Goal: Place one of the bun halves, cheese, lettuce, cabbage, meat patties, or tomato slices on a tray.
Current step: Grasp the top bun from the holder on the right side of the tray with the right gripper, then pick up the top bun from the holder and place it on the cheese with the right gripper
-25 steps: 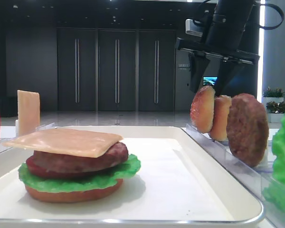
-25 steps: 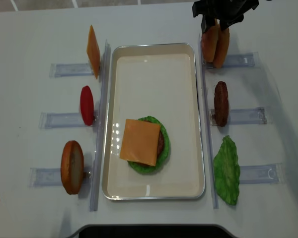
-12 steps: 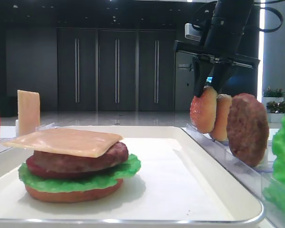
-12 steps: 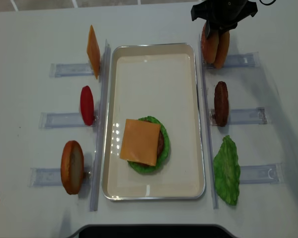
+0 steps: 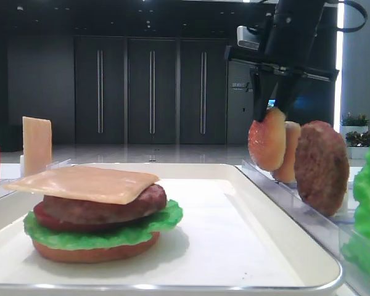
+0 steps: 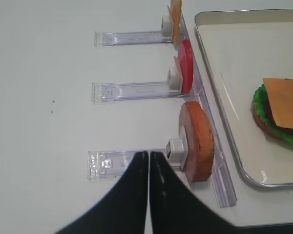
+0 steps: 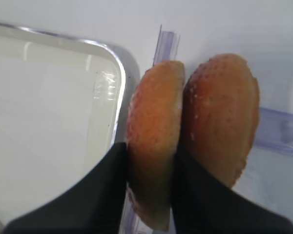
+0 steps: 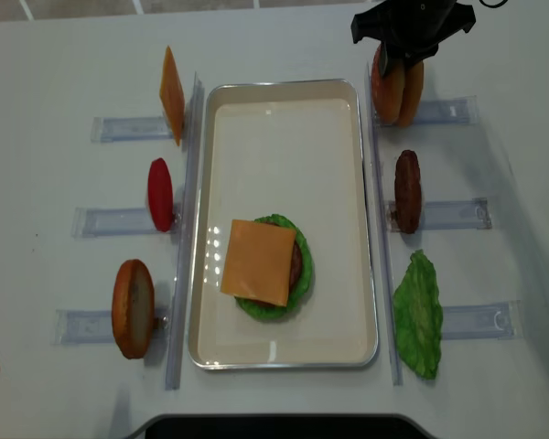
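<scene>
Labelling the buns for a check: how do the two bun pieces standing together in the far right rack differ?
The inner bun is clamped in the right gripper; the outer bun stands free. The inner looks smoother, the outer speckled and bulkier. Both are golden-brown, on edge, touching.
</scene>
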{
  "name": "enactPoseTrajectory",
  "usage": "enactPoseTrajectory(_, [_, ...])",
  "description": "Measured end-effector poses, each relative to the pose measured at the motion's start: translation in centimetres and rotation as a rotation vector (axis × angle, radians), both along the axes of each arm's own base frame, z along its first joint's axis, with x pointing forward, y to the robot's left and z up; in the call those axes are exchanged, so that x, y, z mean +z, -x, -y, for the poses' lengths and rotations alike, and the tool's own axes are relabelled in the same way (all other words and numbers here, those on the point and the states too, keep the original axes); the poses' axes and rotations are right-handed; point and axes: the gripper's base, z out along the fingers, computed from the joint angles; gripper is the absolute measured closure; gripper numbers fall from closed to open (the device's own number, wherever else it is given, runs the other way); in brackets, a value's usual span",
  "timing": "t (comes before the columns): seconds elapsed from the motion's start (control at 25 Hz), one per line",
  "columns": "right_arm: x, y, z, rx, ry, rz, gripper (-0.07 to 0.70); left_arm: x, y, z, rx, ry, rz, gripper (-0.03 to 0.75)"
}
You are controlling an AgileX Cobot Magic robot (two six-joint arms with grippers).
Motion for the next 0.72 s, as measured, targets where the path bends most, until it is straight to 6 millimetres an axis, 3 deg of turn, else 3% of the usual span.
enactPoseTrajectory(0.72, [6.5, 3.4, 0.6, -0.016, 0.003, 0.031, 0.440, 0.0, 0.0, 0.0, -0.001, -0.001, 0.000, 0.722])
